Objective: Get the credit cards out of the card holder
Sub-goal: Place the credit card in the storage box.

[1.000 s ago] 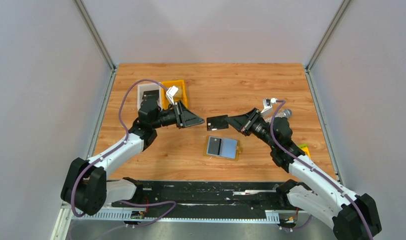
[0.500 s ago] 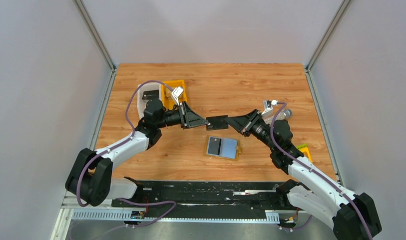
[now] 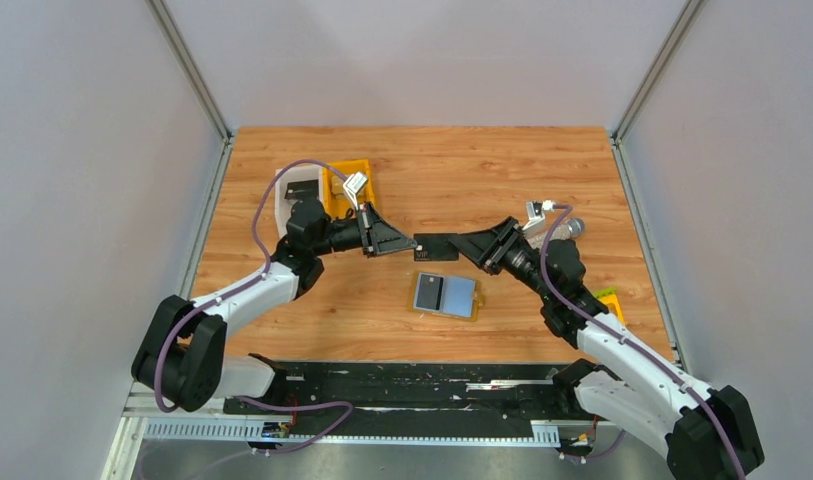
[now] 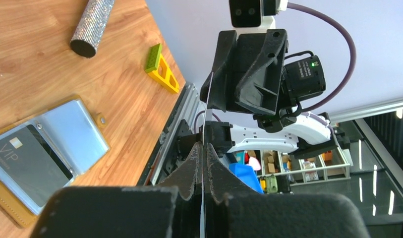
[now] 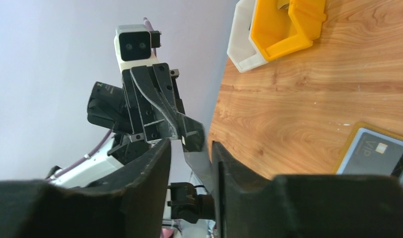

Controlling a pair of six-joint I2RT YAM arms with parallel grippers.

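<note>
L claw [image 3: 413,243] clamped on card [image 3: 437,244], R claw [image 3: 461,241] jaws apart, no grip: pull R straight back, keep L tight, no twist.

Wooden table [image 3: 462,165] under it all, pale grain running side to side. Far left, an orange bin [image 5: 288,25] sits pressed against a white bin [image 5: 241,44], the two touching. Over on the right, a glittery silver cylinder [image 4: 92,27] lies on its side. Nearer the front edge is a flat yellow tool [image 4: 164,72] with a green end, well apart from the bins.
</note>
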